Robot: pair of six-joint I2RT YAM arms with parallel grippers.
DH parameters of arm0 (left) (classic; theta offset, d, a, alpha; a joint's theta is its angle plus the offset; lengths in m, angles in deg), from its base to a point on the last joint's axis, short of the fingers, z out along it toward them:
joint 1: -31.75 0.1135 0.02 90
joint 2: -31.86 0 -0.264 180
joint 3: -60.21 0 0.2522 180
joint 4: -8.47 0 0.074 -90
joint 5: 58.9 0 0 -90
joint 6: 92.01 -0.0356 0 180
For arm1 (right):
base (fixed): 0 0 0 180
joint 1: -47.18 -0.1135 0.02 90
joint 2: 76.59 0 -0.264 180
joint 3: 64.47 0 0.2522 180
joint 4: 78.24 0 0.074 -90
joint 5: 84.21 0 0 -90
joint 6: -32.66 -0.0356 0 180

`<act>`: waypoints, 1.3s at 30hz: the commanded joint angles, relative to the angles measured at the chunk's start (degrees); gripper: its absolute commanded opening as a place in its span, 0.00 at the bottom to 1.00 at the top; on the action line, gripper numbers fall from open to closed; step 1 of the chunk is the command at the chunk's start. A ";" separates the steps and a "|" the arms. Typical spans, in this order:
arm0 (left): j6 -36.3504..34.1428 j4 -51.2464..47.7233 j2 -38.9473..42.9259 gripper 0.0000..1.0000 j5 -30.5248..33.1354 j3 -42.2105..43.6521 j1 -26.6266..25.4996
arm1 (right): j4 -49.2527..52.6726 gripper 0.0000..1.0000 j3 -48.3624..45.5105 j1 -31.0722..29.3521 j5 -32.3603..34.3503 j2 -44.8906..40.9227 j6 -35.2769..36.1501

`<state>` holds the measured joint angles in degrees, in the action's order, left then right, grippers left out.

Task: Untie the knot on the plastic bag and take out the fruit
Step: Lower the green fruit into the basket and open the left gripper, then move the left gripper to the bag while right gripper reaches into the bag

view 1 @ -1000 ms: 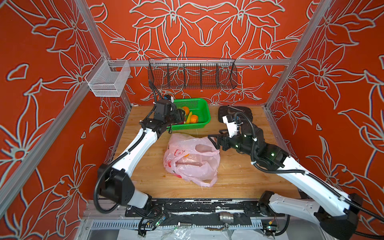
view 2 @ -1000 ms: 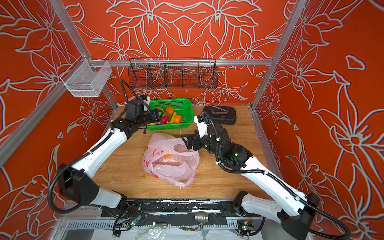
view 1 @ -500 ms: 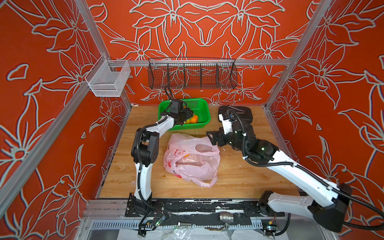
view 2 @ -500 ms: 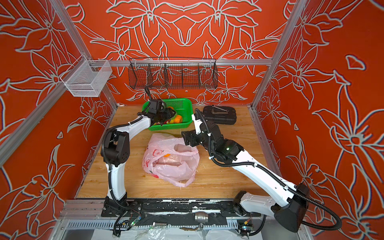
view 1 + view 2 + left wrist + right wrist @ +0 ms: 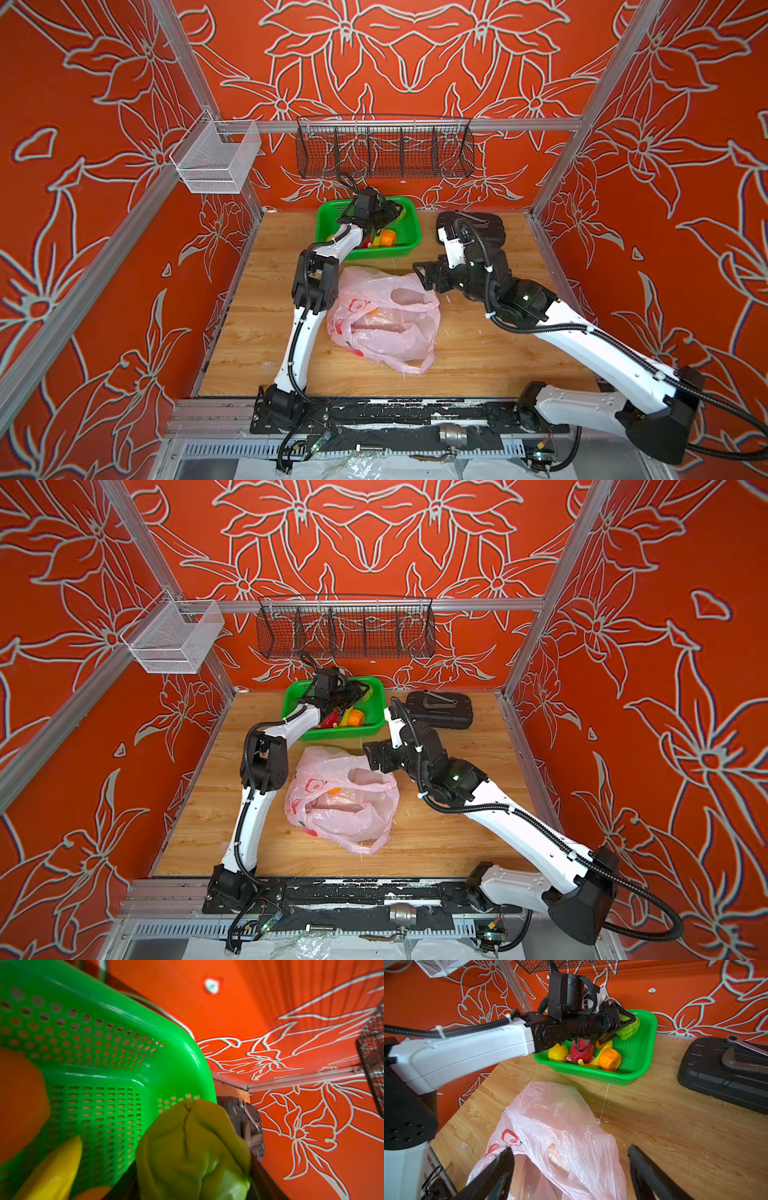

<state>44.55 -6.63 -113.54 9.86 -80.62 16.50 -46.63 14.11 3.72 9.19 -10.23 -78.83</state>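
The pink plastic bag point(image 5: 386, 320) point(image 5: 345, 804) point(image 5: 560, 1126) lies mid-table with its mouth gaping; the knot does not show, and a handle loop point(image 5: 415, 365) lies loose. An orange fruit point(image 5: 374, 309) point(image 5: 552, 1145) shows inside the bag. My left gripper point(image 5: 388, 210) point(image 5: 623, 1022) hovers over the green basket point(image 5: 324, 224) point(image 5: 643, 1059), shut on a lumpy green fruit point(image 5: 193, 1147) point(image 5: 629, 1029). In the basket lie an orange point(image 5: 609, 1059), a yellow round fruit point(image 5: 558, 1052) and a magenta dragon fruit point(image 5: 581, 1050). My right gripper point(image 5: 422, 274) point(image 5: 571, 1167) stands open just above the bag's far right edge.
A yellow banana point(image 5: 603, 1047) also lies in the green basket. A black case point(image 5: 478, 226) with a wrench on it sits at the back right. A black wire basket point(image 5: 384, 145) and a white mesh basket point(image 5: 216, 162) hang on the walls.
My left arm has folded its elbow inward and carried its gripper farther over the green basket. The right gripper has shifted slightly toward the bag's far edge and stays open.
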 commanded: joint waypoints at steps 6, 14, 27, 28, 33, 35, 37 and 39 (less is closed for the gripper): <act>0.29 -3.94 -8.78 0.56 -2.42 -9.16 0.57 | 1.56 0.87 -0.99 0.26 0.42 -3.23 -0.60; -1.33 -2.70 -3.24 0.85 -4.06 -4.22 0.57 | 2.22 0.88 -1.60 0.31 0.88 -3.90 -1.96; -9.82 -0.01 33.20 0.86 -5.80 27.64 -0.31 | 1.34 0.86 -4.20 0.22 -6.27 -3.95 -1.65; -11.66 -0.83 37.29 0.86 -5.08 30.98 -0.52 | 1.16 0.84 -4.49 0.25 -7.55 -3.69 -1.54; -23.52 -9.39 54.24 0.86 0.13 43.08 -2.17 | -0.66 0.78 -7.19 -0.21 -12.09 -2.17 -2.09; -30.81 -15.38 60.40 0.86 2.47 46.33 -3.50 | -2.33 0.75 -9.29 -0.47 -13.28 -2.12 -3.10; -38.06 -20.47 65.38 0.86 3.46 49.22 -5.20 | -3.72 0.74 -11.37 -0.66 -13.68 -2.65 -4.50; -45.72 -25.62 69.31 0.86 2.87 51.92 -7.14 | -4.42 0.74 -13.20 -0.59 -13.28 -3.63 -5.82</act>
<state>13.93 -20.14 -46.40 11.00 -32.33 11.36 -48.47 2.72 3.41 -2.40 -12.65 -82.09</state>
